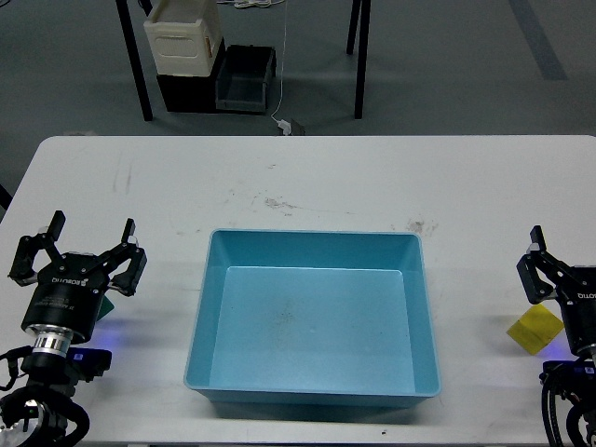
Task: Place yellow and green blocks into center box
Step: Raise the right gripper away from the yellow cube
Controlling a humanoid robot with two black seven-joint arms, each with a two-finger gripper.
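The light-blue center box (207,307) sits in the middle of the white table, with nothing inside it. My left gripper (93,225) hovers to its left, fingers spread wide open and holding nothing. A sliver of the green block (108,306) peeks out beneath that gripper's body, resting on the table. The yellow block (533,331) lies on the table to the right of the box, just below and left of my right gripper (589,250). Its one visible finger (538,256) is splayed outward as on an open gripper. The other finger is cut off by the frame edge.
The table's far edge runs across the top, with black table legs (137,74) beyond it. On the floor there stand a cream box (183,37) and dark bins (244,79). A white cable (281,93) hangs down to the right of them.
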